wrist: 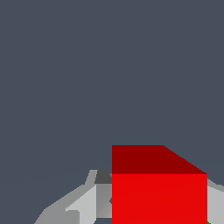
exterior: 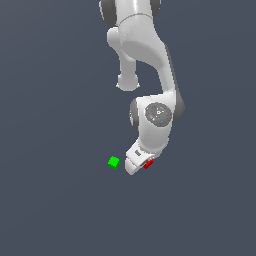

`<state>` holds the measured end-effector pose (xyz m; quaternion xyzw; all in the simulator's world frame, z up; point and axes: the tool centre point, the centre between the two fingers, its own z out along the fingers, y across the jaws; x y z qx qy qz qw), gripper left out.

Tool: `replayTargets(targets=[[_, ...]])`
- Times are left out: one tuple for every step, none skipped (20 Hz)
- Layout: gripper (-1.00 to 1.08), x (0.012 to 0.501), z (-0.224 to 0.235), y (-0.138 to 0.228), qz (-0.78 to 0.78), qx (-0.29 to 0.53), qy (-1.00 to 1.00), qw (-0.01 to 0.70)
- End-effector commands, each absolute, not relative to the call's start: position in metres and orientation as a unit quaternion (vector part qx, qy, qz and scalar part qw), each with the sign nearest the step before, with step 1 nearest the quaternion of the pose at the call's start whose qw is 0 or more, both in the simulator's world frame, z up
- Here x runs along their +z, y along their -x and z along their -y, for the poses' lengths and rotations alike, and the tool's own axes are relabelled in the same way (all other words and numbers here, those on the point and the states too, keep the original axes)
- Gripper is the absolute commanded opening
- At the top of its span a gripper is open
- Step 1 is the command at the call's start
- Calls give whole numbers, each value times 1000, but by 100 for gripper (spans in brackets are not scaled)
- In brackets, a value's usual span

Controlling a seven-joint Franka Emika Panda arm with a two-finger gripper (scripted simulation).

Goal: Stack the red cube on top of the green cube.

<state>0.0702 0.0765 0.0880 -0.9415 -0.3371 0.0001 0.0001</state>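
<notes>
Arm: a white arm (exterior: 150, 65) is seen reaching down from the top centre of the exterior view, its wrist bent towards the lower centre of the frame.
Pincer: the pincer (exterior: 140, 165) is found just below the frame's centre, tilted; in the wrist view its grey fingers (wrist: 83, 203) are seen at the lower edge, on either side of the red cube.
Pincer state: it appears to be clamped on the red cube, though the contact itself is only partly shown.
Red cube: the red cube (exterior: 148, 164) is seen as a small red patch at the pincer's tip, on the exterior view's right side of it; in the wrist view (wrist: 159, 192) it fills the lower right of the frame, between the fingers.
Green cube: the green cube (exterior: 113, 162) is set on the table (exterior: 50, 200), just beside the pincer towards the exterior view's left, apart from the red cube.
Stacking: the red cube is not yet placed on the green cube.
</notes>
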Motion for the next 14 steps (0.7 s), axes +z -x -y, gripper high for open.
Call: replayTargets(targets=[[-100, 83, -48, -65, 337, 0, 941, 0], [-100, 81, -38, -63, 337, 0, 941, 0], [-100, 79, -27, -61, 337, 0, 941, 0], [-100, 76, -16, -59, 337, 0, 941, 0], [-100, 74, -6, -57, 337, 0, 941, 0], [-100, 73, 4, -56, 337, 0, 941, 0], [-100, 71, 14, -54, 337, 0, 941, 0], [-100, 69, 23, -53, 337, 0, 941, 0], [-100, 67, 31, -52, 337, 0, 941, 0], [-100, 66, 38, -51, 337, 0, 941, 0], [-100, 65, 44, -50, 337, 0, 941, 0], [-100, 64, 50, -49, 337, 0, 941, 0], [-100, 63, 54, -49, 337, 0, 941, 0], [-100, 62, 58, -48, 337, 0, 941, 0]])
